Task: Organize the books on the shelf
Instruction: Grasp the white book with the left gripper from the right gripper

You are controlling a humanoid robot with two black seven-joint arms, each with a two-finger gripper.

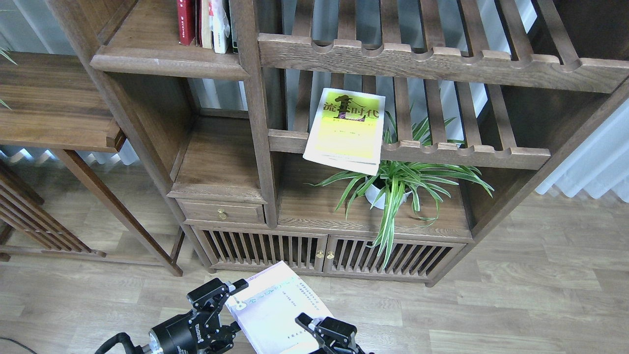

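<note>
The bookcase is dark-brown wood with a visible grain. Its solid shelf (pixel 167 56) at upper left is a smooth board with a rounded moulded front edge, and on it a dark red book (pixel 186 22) stands upright beside a few other thin spines. To the right run slatted racks (pixel 417 59) with notched front rails. A yellow-green book (pixel 345 130) with a glossy cover and black Chinese title lies flat on the lower rack, its near end jutting over the rail, above a spider plant (pixel 398 184) with long striped leaves in a white pot. The floor is pale wood-look planking.

Low in the view, a pale white-lavender book (pixel 275 314) is held flat, cover up, between the two black arms. The left pincer (pixel 223 300) reaches in from the lower left, its fingers spread and set against the book's left edge. The right pincer (pixel 314 327) sits at the book's right edge near the bottom of the view; whether its fingers are parted I cannot tell.
</note>
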